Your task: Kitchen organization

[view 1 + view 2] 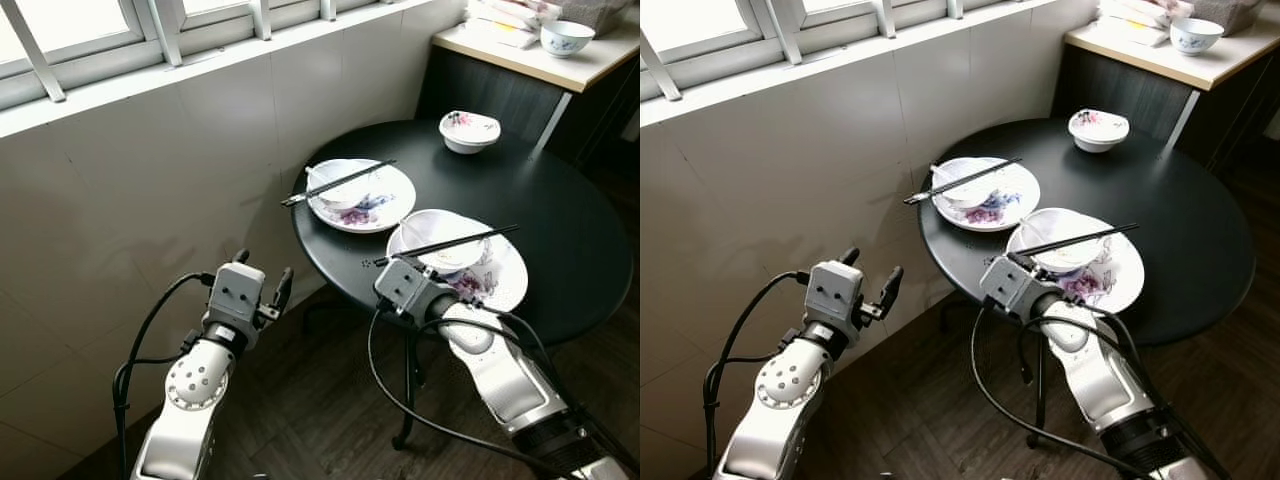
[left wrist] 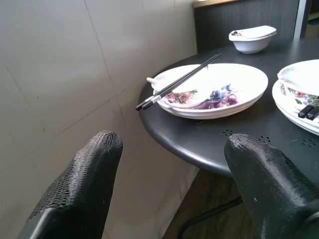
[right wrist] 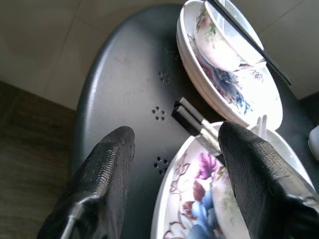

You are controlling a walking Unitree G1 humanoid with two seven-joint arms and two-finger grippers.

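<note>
The right tool (image 3: 172, 167) hangs open over the near rim of the round black tabletop (image 1: 560, 230), its fingers straddling the handle ends of the near pair of black chopsticks (image 3: 197, 122). Judging from this, it should close low on both sticks together and lift level, so the white bowl beneath stays put. The left tool (image 1: 262, 285), also open, waits left of the tabletop, off its edge. Count: two floral white plates, nearer (image 1: 505, 275) and farther (image 1: 385, 210), each carrying a bowl and chopsticks; one lone floral bowl (image 1: 469, 130) far; another bowl (image 1: 566, 38) on the far counter.
</note>
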